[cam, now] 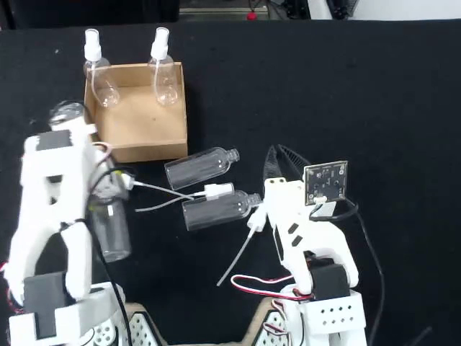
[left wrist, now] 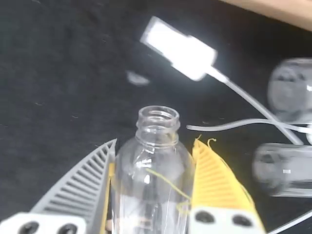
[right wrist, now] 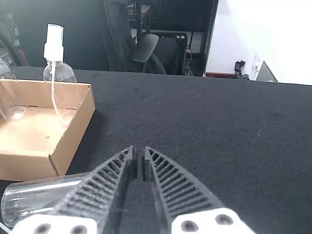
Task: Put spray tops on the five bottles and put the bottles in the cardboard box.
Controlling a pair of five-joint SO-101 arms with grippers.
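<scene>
My left gripper [left wrist: 156, 144] is shut on a clear bottle [left wrist: 155, 165] with an open neck; in the high view this bottle [cam: 113, 225] lies beside the left arm. A loose spray top [left wrist: 179, 48] lies just beyond it, its tube trailing away. Two more open bottles [cam: 201, 166] [cam: 220, 209] lie on the black table, with a spray top [cam: 219, 191] between them and another [cam: 256, 220] by the nearer one. The cardboard box [cam: 144, 133] holds two capped bottles [cam: 97, 72] [cam: 163, 71]. My right gripper [right wrist: 138, 158] is shut on nothing, held above the table to the right of the lying bottles.
In the right wrist view the box wall [right wrist: 73, 139] and a lying bottle [right wrist: 36, 194] are to one side of the fingers. Black table [cam: 346, 94] stretches out to the right of the box. Chairs and room clutter stand beyond the far edge.
</scene>
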